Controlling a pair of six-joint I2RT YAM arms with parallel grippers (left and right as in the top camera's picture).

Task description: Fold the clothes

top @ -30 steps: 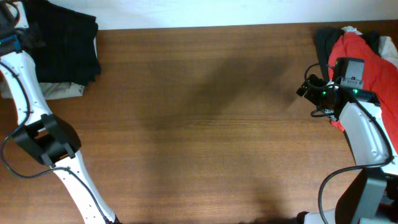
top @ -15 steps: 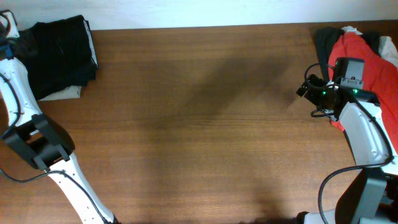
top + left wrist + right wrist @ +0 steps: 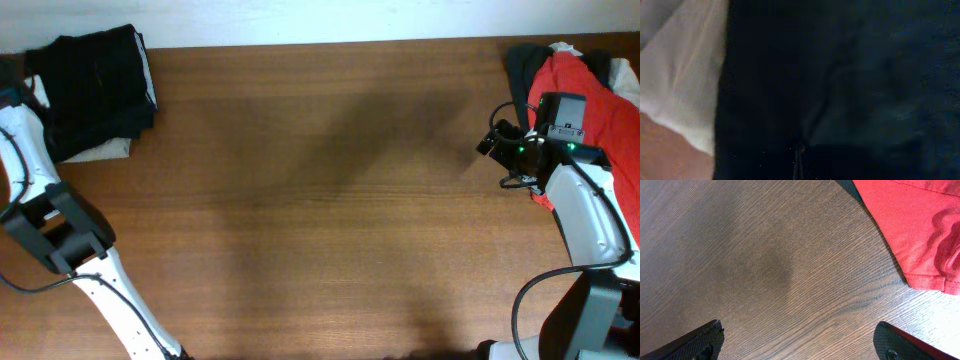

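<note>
A folded stack of black clothes [image 3: 95,85] lies at the table's far left corner, with a pale garment [image 3: 105,150] sticking out beneath it. My left gripper [image 3: 12,78] is at the stack's left edge, partly cut off by the frame. The left wrist view is filled with dark fabric [image 3: 850,90] and pale cloth [image 3: 685,75], and the shut fingers show at the bottom centre. A red top [image 3: 590,100] lies on dark garments [image 3: 520,65] at the far right. My right gripper [image 3: 800,342] is open and empty over bare wood beside the red top [image 3: 910,225].
The wooden table [image 3: 330,200] spans the view, with its far edge against a white wall. The right arm's body [image 3: 590,220] and the left arm's body [image 3: 60,230] stand over the table's side edges.
The black stack has stayed roughly in place near the table's corner, while my left arm has moved. In the last half second the left arm moved quickly downward. The right arm has not moved.
</note>
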